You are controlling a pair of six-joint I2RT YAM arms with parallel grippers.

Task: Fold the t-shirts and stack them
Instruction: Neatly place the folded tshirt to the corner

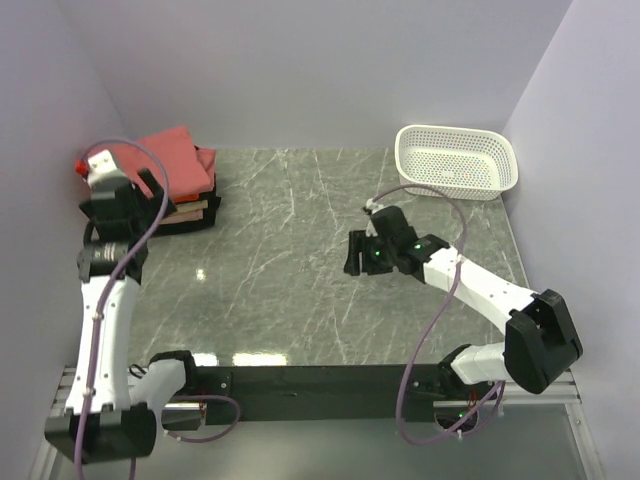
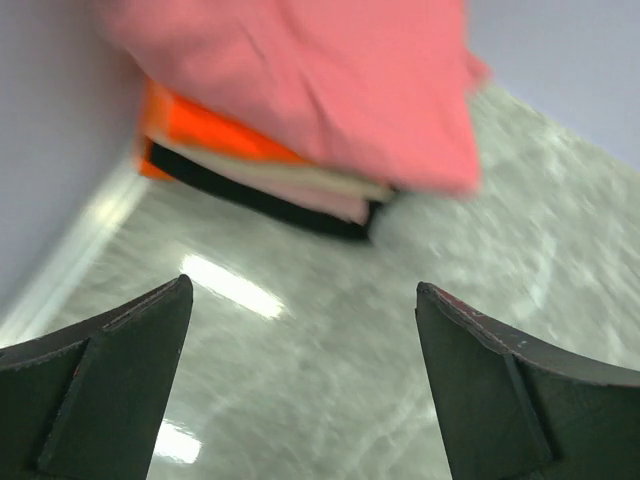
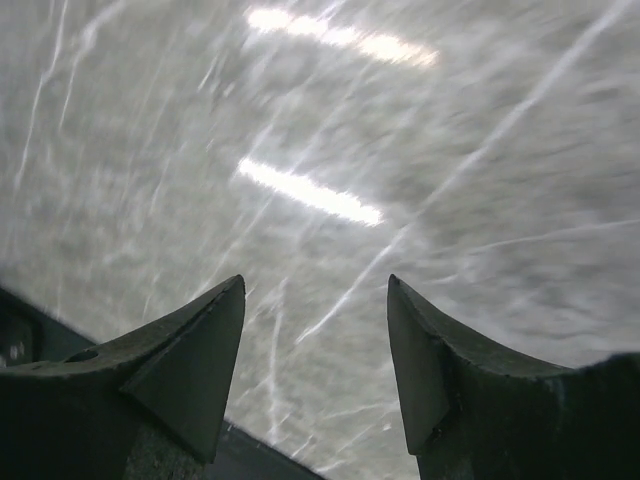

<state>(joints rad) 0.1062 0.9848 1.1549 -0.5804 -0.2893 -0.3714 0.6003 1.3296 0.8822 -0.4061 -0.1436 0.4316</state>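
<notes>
A folded salmon t-shirt [image 1: 178, 158] lies on top of a stack at the far left corner. In the left wrist view the salmon shirt [image 2: 330, 80] covers folded orange [image 2: 210, 135], beige [image 2: 330, 185] and black [image 2: 270, 200] shirts. My left gripper [image 1: 152, 190] is open and empty, just in front of the stack, and its fingers [image 2: 110, 380] frame bare table. My right gripper [image 1: 356, 252] is open and empty above the table's middle; its fingertips [image 3: 200, 340] show only the marble surface.
A white perforated basket [image 1: 458, 160] stands empty at the far right. The grey marble table [image 1: 290, 270] runs between white walls. A black rail [image 1: 320, 380] runs along the near edge by the arm bases.
</notes>
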